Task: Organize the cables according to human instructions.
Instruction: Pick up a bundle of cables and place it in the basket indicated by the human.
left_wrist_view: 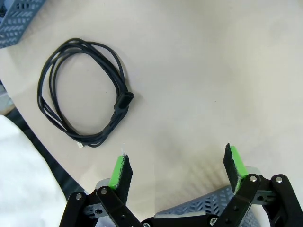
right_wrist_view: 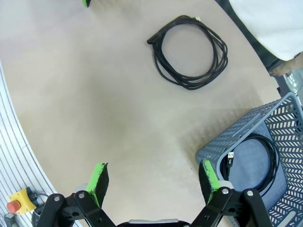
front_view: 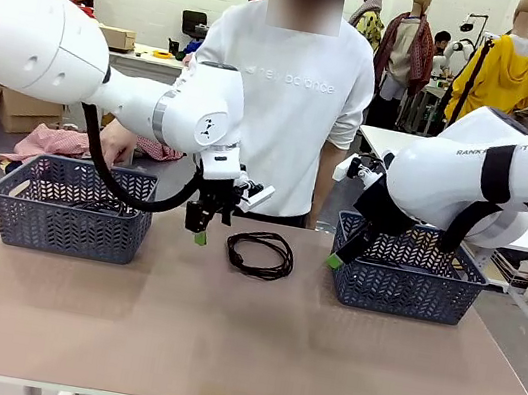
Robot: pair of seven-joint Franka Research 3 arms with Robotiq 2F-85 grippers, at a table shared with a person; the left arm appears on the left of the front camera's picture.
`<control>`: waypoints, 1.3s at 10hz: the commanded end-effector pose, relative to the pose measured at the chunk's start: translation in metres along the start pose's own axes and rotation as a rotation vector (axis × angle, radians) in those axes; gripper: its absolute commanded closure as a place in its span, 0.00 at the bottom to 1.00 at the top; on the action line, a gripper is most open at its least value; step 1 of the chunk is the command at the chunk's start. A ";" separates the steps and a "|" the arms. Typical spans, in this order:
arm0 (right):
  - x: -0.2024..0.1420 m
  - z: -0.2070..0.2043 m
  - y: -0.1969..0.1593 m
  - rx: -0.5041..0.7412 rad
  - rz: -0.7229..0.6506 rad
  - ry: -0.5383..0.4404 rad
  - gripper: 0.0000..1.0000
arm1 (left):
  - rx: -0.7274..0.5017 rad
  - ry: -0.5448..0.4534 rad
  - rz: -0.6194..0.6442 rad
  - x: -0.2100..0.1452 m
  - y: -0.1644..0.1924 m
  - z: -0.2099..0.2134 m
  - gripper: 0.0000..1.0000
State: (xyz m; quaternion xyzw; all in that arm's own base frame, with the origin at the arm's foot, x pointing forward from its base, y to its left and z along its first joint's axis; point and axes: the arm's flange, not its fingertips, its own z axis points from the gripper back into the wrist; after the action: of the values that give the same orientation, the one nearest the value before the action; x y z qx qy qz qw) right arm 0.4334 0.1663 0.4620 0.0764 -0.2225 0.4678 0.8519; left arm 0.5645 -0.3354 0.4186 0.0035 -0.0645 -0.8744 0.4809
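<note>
From the front I see one coiled black cable [front_view: 260, 254] lying flat on the counter [front_view: 218, 352], in the middle between two dark blue-grey baskets. The left basket [front_view: 70, 208] sits at my left, the right basket [front_view: 406, 272] at my right. A person in a white top [front_view: 292, 91] stands at the far side, just behind the cable.

My left gripper [front_view: 199, 232] hangs above the counter, just left of the coiled cable and not touching it. In the front view I cannot tell how wide it is. The left wrist view settles that: the left gripper [left_wrist_view: 177, 172] has its green pads [left_wrist_view: 118, 172] spread wide apart with nothing between them. It also shows the cable's black plug [left_wrist_view: 124, 101] lying on the coil.

My right gripper [front_view: 335, 260] is by the near left corner of the right basket. The right wrist view shows the right gripper [right_wrist_view: 156, 179] spread wide too, holding nothing. That view also looks down into the basket [right_wrist_view: 284, 118], where a second coiled cable [right_wrist_view: 265, 161] lies with a USB plug [right_wrist_view: 230, 157] showing. From the front I can only make out dark shapes inside both baskets.
</note>
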 end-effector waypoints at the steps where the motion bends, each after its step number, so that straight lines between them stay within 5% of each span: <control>1: 0.003 0.002 -0.002 -0.006 -0.003 0.012 0.00 | -0.008 0.042 -0.092 -0.002 0.014 -0.002 0.00; 8: 0.003 0.002 -0.002 -0.006 -0.003 0.012 0.00 | -0.031 0.091 -0.354 0.009 0.080 -0.044 0.00; 13: 0.003 0.002 -0.002 -0.006 -0.003 0.012 0.00 | -0.087 0.114 -0.473 0.018 0.092 -0.062 0.00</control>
State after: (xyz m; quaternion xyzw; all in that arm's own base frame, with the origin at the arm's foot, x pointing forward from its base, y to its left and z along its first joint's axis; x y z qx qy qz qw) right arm 0.4336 0.1663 0.4619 0.0764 -0.2223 0.4678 0.8520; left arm 0.6277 -0.4074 0.3594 0.0507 -0.0111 -0.9536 0.2965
